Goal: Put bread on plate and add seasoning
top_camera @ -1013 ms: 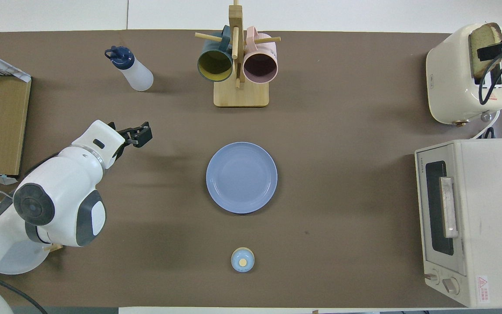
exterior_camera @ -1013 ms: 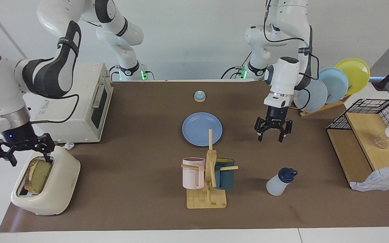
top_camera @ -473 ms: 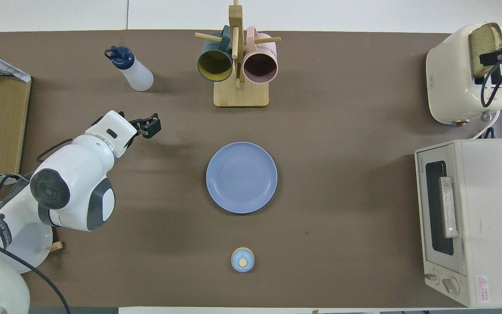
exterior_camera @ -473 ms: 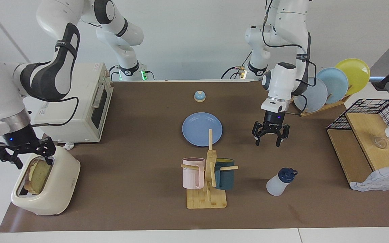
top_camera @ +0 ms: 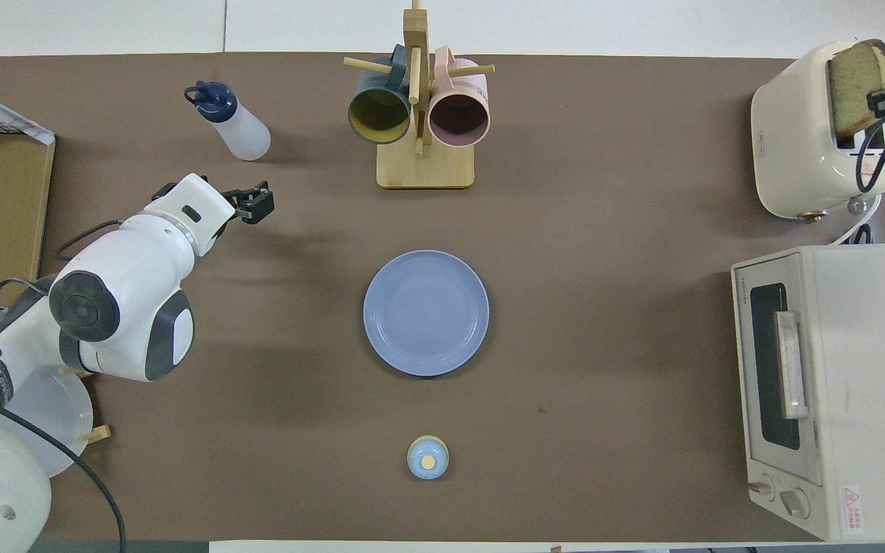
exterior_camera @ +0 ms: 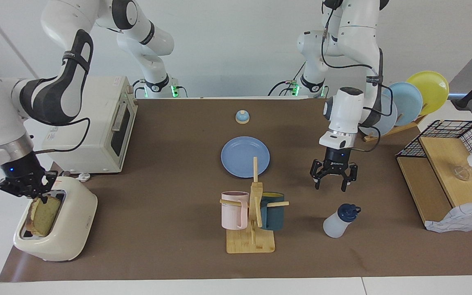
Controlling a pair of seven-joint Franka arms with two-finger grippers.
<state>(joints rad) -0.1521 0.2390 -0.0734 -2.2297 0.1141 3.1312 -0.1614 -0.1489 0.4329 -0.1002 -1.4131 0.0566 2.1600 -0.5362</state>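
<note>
Right gripper [exterior_camera: 35, 196] now clamped on bread [exterior_camera: 42, 216] in toaster [exterior_camera: 72, 229], previously spread above. Left gripper [exterior_camera: 333, 185] spread wide, empty, shifted over bench [exterior_camera: 158, 205] toward seasoning [exterior_camera: 337, 223].

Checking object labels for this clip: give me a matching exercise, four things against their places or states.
Things:
1. bread
2. plate
3. seasoning bottle
4. pink mug

Places or states:
A. hanging on the wooden mug tree
B. standing in the toaster, right gripper shut on its top edge
C. bare, mid-table, farther from the robots than the bell
D. standing on the table under the open left gripper, not touched

Pairs: 1-B, 2-C, 3-D, 4-A
</note>
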